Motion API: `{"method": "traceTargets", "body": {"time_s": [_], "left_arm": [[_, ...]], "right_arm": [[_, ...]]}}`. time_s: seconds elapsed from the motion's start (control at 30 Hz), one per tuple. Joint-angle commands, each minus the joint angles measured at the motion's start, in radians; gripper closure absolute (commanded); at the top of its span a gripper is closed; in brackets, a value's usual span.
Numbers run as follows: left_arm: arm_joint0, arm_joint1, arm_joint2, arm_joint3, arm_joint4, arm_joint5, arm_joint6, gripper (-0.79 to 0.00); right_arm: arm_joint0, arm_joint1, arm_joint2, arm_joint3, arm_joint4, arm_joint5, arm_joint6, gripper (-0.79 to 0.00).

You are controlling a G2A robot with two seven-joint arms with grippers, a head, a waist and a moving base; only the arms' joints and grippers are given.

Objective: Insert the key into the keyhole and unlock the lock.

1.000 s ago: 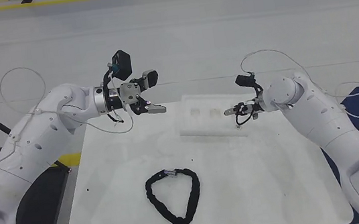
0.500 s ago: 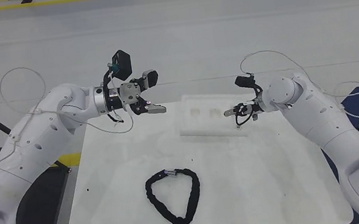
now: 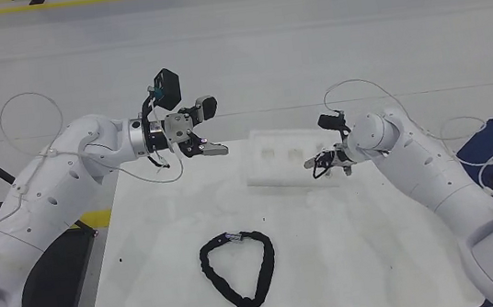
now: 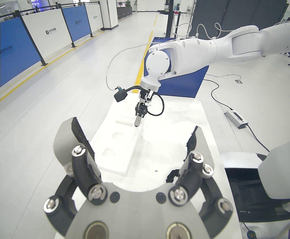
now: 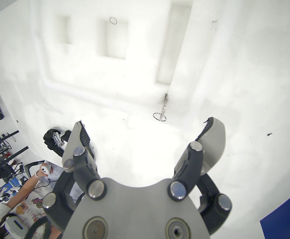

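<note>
Hanging left of the foam tray (image 3: 274, 155), well apart from it and clear of the tabletop (image 3: 380, 257), the left gripper (image 3: 213, 128) is seen with its jaws spread wide and nothing held between them. The lock (image 3: 239, 270), a black fabric-covered chain closed into a loop, is laid flat on the tabletop on the robot's side of the tray, well apart from it and slightly left of its middle. Its metal cylinder (image 3: 231, 240) is turned toward the tray. The keyhole cannot be made out. The tray is white, with square recesses and one long recess cut into it. A loose metal ring (image 5: 113, 20) is seen at the rim of one square recess. The key (image 5: 163, 106), small and thin with a wire ring through its head, is laid flat at the tray's edge by the end of the long recess. Whether it is on the tray's lip or on the tabletop cannot be told. The right gripper (image 5: 145, 124) is held at the tray's edge toward its right end, just over the key and not touching it, jaws spread wide, nothing gripped. Key and lock are well apart, the key not yet inserted.
</note>
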Motion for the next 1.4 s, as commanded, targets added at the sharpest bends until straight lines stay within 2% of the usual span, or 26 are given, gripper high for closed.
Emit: {"method": "traceTargets", "body": {"time_s": [0.0, 0.1, 0.23, 0.3, 0.47, 0.6, 0.9, 0.97, 1.0, 1.03, 1.2, 1.3, 1.37], "left_arm": [[0.0, 0.0, 0.0, 0.0, 0.0, 0.0, 0.0, -0.785], [0.0, 0.0, 0.0, 0.0, 0.0, 0.0, 0.0, -0.785], [0.0, 0.0, 0.0, 0.0, 0.0, 0.0, 0.0, -0.785], [0.0, 0.0, 0.0, 0.0, 0.0, 0.0, 0.0, -0.785], [0.0, 0.0, 0.0, 0.0, 0.0, 0.0, 0.0, -0.785], [0.0, 0.0, 0.0, 0.0, 0.0, 0.0, 0.0, -0.785], [0.0, 0.0, 0.0, 0.0, 0.0, 0.0, 0.0, -0.785], [0.0, 0.0, 0.0, 0.0, 0.0, 0.0, 0.0, -0.785], [0.0, 0.0, 0.0, 0.0, 0.0, 0.0, 0.0, -0.785], [0.0, 0.0, 0.0, 0.0, 0.0, 0.0, 0.0, -0.785], [0.0, 0.0, 0.0, 0.0, 0.0, 0.0, 0.0, -0.785], [0.0, 0.0, 0.0, 0.0, 0.0, 0.0, 0.0, -0.785], [0.0, 0.0, 0.0, 0.0, 0.0, 0.0, 0.0, -0.785]], "right_arm": [[0.0, -0.006, -0.007, 0.003, -0.015, 0.001, -0.004, -0.785], [0.004, -0.016, -0.017, 0.013, -0.031, 0.001, 0.0, -0.785], [0.012, -0.032, -0.032, 0.03, -0.057, 0.013, 0.001, -0.566], [0.015, -0.04, -0.032, 0.049, -0.056, 0.029, -0.011, -0.539], [0.024, -0.061, -0.041, 0.088, -0.069, 0.043, -0.019, -0.4], [0.029, -0.077, -0.049, 0.117, -0.082, 0.055, -0.024, -0.372], [0.04, -0.117, -0.064, 0.183, -0.093, 0.053, -0.021, -0.243], [0.043, -0.126, -0.065, 0.204, -0.089, 0.058, -0.018, -0.185], [0.045, -0.131, -0.063, 0.215, -0.083, 0.061, -0.016, -0.105], [0.047, -0.135, -0.061, 0.226, -0.077, 0.06, -0.015, -0.071], [0.059, -0.156, -0.06, 0.278, -0.074, 0.063, -0.014, -0.034], [0.065, -0.168, -0.058, 0.308, -0.069, 0.066, -0.015, -0.099], [0.068, -0.176, -0.057, 0.323, -0.068, 0.062, -0.017, -0.105]]}}
